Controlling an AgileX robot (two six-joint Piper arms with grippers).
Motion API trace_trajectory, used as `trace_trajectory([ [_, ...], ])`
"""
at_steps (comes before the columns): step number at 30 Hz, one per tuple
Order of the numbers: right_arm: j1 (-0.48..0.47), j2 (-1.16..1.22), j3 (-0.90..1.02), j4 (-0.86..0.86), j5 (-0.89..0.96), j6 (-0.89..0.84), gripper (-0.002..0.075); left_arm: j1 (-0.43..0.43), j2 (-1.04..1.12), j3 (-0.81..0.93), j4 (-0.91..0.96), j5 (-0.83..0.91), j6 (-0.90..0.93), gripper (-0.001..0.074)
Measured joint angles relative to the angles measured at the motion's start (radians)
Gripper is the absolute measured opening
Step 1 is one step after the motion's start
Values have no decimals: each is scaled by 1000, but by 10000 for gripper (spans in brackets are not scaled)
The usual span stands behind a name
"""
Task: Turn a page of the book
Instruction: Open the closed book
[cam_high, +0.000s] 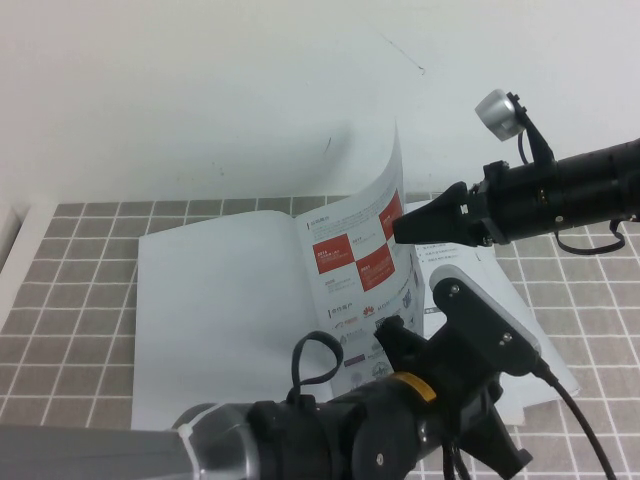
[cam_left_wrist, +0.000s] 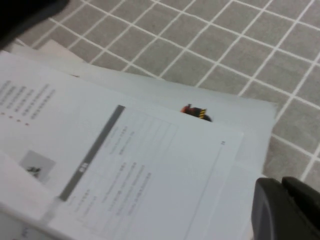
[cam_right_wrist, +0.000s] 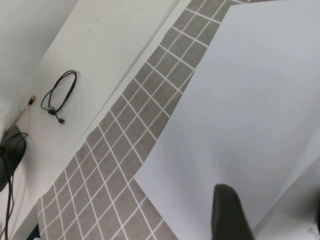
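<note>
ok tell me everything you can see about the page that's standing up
The page is a thin glossy white sheet, printed with red squares in a checker above rows of small colourful logos. It stands raised from the open book, curling over at its top edge. The right gripper, fingers open, has its tips at the page's outer edge; whether they touch it is unclear. The left gripper sits low in front, over the book's right-hand pages, hiding the page's lower part.

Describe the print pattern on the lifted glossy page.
Thin glossy white page: red-and-white checker squares over rows of small colourful logos; best in the high view.
</note>
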Motion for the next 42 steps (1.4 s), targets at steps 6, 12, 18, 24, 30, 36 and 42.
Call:
trace_trajectory([
  [6,0,0,0,3,0,0,353,0,7,0,-291,-61,385,-4],
  [12,0,0,0,25,2,-19,352,0,43,0,-317,-117,434,-4],
  [18,0,0,0,29,15,-37,352,0,67,0,-323,-195,469,-4],
  [24,0,0,0,34,21,-41,351,0,67,0,-366,-232,518,-4],
  [30,-2,0,0,61,49,-41,349,0,67,0,-404,-238,549,-4],
  [36,-48,-38,0,112,121,-42,349,0,67,0,-414,-243,551,-4],
  [42,-134,-115,0,126,157,-70,349,0,67,0,-421,-260,557,-4],
])
